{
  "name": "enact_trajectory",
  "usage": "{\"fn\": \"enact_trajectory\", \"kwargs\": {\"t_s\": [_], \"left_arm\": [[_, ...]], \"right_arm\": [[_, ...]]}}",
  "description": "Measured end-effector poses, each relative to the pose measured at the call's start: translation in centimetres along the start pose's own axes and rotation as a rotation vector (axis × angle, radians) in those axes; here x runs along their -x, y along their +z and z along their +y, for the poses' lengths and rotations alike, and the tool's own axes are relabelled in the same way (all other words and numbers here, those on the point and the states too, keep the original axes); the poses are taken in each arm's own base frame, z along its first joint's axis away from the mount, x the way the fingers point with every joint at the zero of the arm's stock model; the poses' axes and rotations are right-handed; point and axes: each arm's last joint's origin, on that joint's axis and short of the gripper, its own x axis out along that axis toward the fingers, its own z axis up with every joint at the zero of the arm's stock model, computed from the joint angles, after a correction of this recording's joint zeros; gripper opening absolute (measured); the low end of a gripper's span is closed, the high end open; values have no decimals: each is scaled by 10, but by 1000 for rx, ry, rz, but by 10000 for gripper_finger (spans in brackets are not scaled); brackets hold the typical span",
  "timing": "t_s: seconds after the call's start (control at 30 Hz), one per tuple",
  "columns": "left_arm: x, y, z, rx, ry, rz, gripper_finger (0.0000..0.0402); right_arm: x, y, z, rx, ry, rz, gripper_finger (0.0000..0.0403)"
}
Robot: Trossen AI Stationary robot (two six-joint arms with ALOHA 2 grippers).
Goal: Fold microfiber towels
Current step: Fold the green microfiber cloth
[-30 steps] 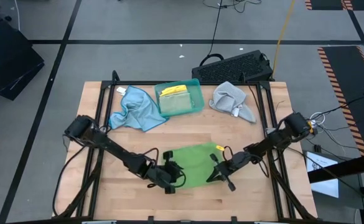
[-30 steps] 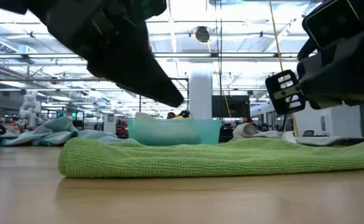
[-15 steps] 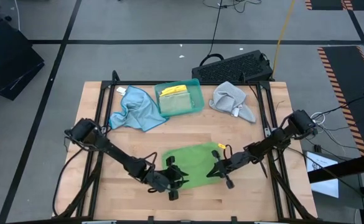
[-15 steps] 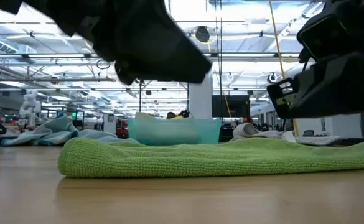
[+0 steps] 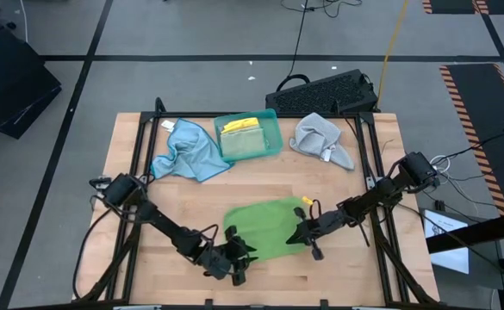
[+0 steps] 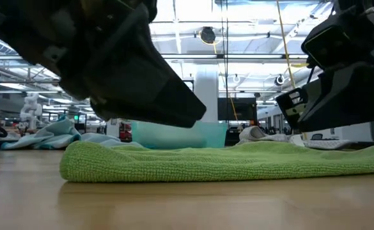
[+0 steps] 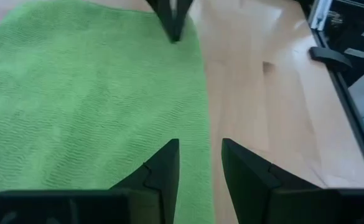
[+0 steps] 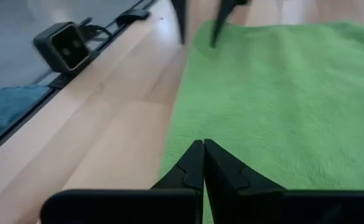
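One green microfiber towel (image 5: pixel 264 228) lies spread flat on the wooden table, near its front edge. My left gripper (image 5: pixel 243 258) is at the towel's near left corner. It is open, its fingers (image 7: pixel 166 165) low over the towel's near edge (image 7: pixel 200 93) and pointing along it. The low view shows this gripper (image 6: pixel 135 83) above the towel (image 6: pixel 225 163), clear of it. My right gripper (image 5: pixel 297 234) is shut at the near right corner. Its tips (image 8: pixel 203 146) are over the green towel (image 8: pixel 281 93); whether they touch it, I cannot tell.
At the far side, a light blue towel (image 5: pixel 187 153) lies crumpled on the left and a grey towel (image 5: pixel 322 142) on the right. Between them stands a teal tray (image 5: pixel 273 129) holding folded yellow and green cloths. Bare wood (image 5: pixel 355 271) lies right of the green towel.
My left gripper has gone toward the table's near edge and down, rolling about its own line, and now stands low at the towel's near left corner. Its gap is unchanged. My right gripper has come down a little and shifted slightly, still shut. The towel has not moved.
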Motion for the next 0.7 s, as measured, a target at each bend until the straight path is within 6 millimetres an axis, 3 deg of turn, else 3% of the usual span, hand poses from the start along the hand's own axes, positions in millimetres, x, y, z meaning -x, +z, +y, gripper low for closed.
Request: {"fn": "enact_trajectory", "kwargs": {"t_s": [0.33, 0.6, 0.7], "left_arm": [[3, -3, -1, -24, 36, -5, 116], [1, -2, 0, -169, 42, -3, 48], [-1, 1, 3, -131, 42, -7, 23]], "right_arm": [[0, -1, -2, -106, -59, 0, 2], [0, -1, -2, -124, -58, -1, 2], [0, -1, -2, -135, -58, 0, 2]]}}
